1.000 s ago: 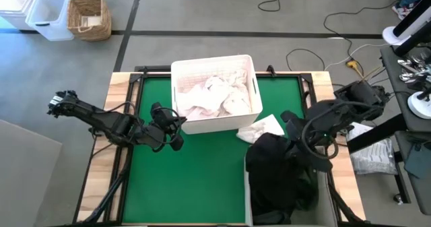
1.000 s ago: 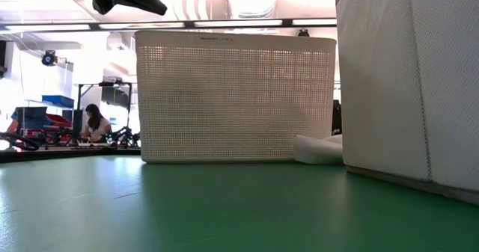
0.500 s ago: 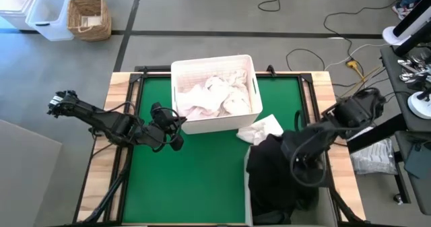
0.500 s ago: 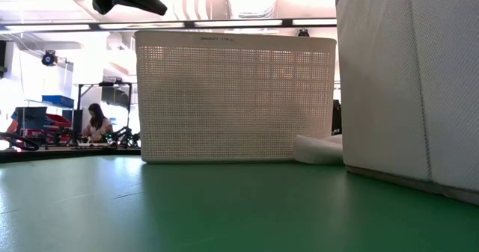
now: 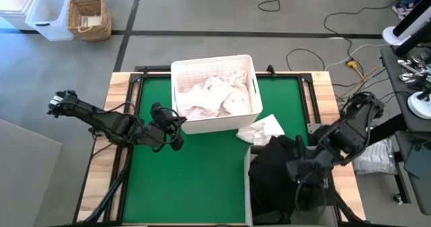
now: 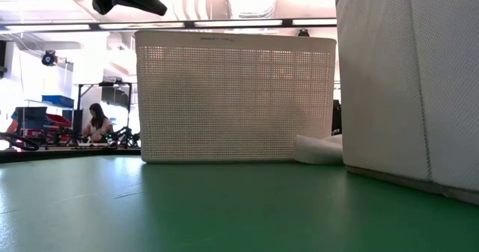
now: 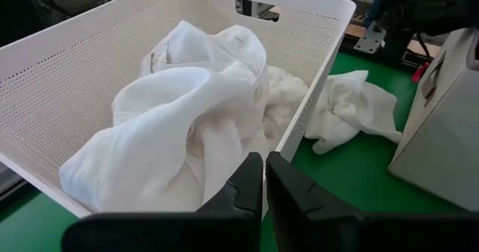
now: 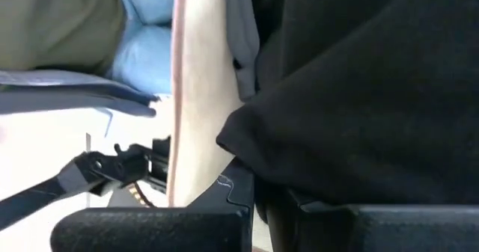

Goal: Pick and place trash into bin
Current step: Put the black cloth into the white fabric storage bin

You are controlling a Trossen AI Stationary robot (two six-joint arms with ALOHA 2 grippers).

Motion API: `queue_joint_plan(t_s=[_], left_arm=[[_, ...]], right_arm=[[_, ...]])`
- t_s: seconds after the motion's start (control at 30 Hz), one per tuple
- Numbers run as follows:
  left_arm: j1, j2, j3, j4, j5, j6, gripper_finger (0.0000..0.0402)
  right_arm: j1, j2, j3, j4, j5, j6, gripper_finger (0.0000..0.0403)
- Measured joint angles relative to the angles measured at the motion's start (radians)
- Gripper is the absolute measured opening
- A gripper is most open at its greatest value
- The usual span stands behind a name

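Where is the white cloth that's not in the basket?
The loose white cloth lies on the green table, right of the white basket, beside the black cloth.

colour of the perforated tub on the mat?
White tub; clearest in the left wrist view.

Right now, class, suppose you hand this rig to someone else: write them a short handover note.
Left claw: shut, empty, waiting at the white basket's near-left corner.
Right claw: shut on the black garment, over the grey bin at the table's right.
Done: white sheets lie in the basket.
Left: one white sheet lies on the green mat beside the basket; the black garment is not yet released.
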Motion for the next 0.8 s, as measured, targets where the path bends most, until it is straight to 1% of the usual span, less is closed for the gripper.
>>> queue_joint_plan(t_s=[0.17,0.33,0.5,0.8], left_arm=[[0.0,0.0,0.0,0.0,0.0,0.0,0.0001],[0.0,0.0,0.0,-0.001,0.0,0.0,0.0001],[0.0,0.0,0.0,-0.001,0.0,0.0,0.0001],[0.0,0.0,0.0,-0.001,0.0,0.002,0.0001]], right_arm=[[0.053,-0.002,-0.065,0.02,0.029,0.063,0.0012],[0.102,-0.002,-0.114,0.027,0.03,0.162,0.0012],[0.16,-0.002,-0.143,0.029,0.03,0.293,0.0012],[0.31,-0.002,-0.161,0.03,0.035,0.561,0.0012]])
